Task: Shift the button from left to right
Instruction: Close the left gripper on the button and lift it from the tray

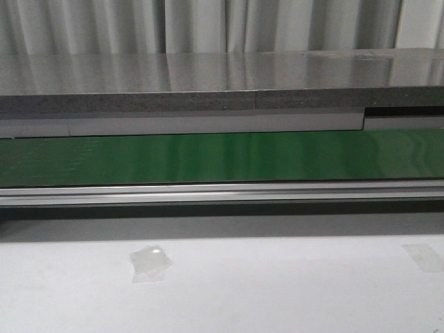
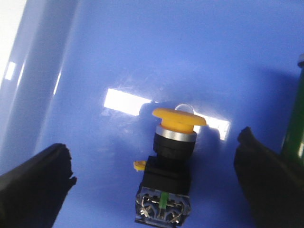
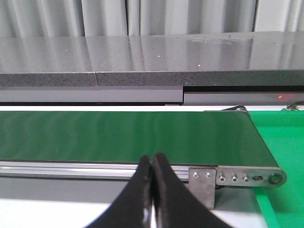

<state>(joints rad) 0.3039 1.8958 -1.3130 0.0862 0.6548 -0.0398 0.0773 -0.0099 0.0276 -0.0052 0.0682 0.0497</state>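
The button lies in the left wrist view on the floor of a blue tray. It has a yellow-orange cap, a silver ring, a black body and a green mark at its terminal end. My left gripper is open above it, one black finger on each side, neither touching it. My right gripper is shut and empty, fingertips pressed together, in front of the green conveyor belt. No gripper and no button shows in the front view.
A green conveyor belt with a metal rail runs across the front view, a grey shelf behind it, white table in front. A dark green object stands at the tray's edge. The belt's end bracket is near my right gripper.
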